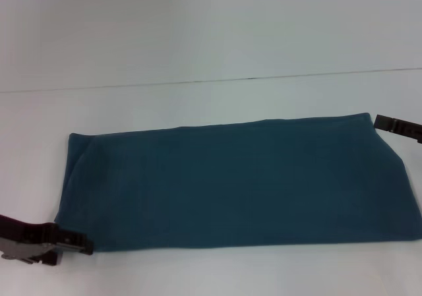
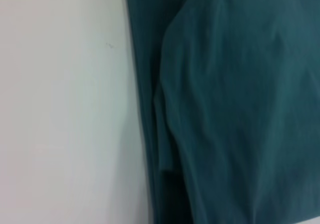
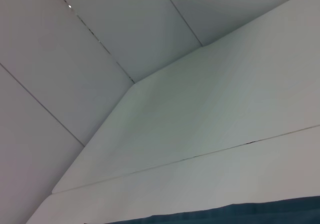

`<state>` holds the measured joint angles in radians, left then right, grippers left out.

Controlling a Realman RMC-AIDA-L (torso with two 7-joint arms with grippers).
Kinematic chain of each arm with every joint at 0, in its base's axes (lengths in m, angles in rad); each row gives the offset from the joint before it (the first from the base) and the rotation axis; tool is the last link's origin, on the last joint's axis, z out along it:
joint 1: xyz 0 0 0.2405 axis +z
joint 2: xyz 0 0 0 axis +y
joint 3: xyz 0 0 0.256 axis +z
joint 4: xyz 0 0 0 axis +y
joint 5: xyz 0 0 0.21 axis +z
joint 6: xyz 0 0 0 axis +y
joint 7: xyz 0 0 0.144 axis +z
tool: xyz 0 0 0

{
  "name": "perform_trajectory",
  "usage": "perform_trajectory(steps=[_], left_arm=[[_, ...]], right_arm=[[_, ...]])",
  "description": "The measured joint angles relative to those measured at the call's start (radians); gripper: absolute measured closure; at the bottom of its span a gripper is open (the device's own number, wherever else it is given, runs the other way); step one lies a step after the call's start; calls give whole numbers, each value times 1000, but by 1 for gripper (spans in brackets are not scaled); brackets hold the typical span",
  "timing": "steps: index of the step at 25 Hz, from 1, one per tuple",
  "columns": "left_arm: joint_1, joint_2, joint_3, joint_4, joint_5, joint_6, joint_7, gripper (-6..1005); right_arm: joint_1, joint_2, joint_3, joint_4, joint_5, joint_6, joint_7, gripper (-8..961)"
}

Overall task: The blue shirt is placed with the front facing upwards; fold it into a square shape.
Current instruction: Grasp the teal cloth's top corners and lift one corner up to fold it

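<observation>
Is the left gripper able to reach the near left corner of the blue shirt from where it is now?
Probably yes. The left gripper sits right beside the near left corner of the blue shirt, low by the white table, and nothing lies between them. The shirt lies flat as a long folded band.

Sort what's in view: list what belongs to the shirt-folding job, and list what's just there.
Part of the job:
- blue shirt, lying as a long folded band
- left gripper, at the shirt's near left corner
- right gripper, by its far right corner

Just there:
- white table; nothing else lies on it
</observation>
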<state>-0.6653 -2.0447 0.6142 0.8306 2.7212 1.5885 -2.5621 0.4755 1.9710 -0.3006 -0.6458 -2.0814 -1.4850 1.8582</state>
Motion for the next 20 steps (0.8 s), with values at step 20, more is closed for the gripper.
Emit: perform_trajectory(steps=[20], left_arm=[[-32, 5, 4, -43, -6, -69, 0, 95]], right_arm=[[4, 0, 0, 0, 4, -2, 1, 409]])
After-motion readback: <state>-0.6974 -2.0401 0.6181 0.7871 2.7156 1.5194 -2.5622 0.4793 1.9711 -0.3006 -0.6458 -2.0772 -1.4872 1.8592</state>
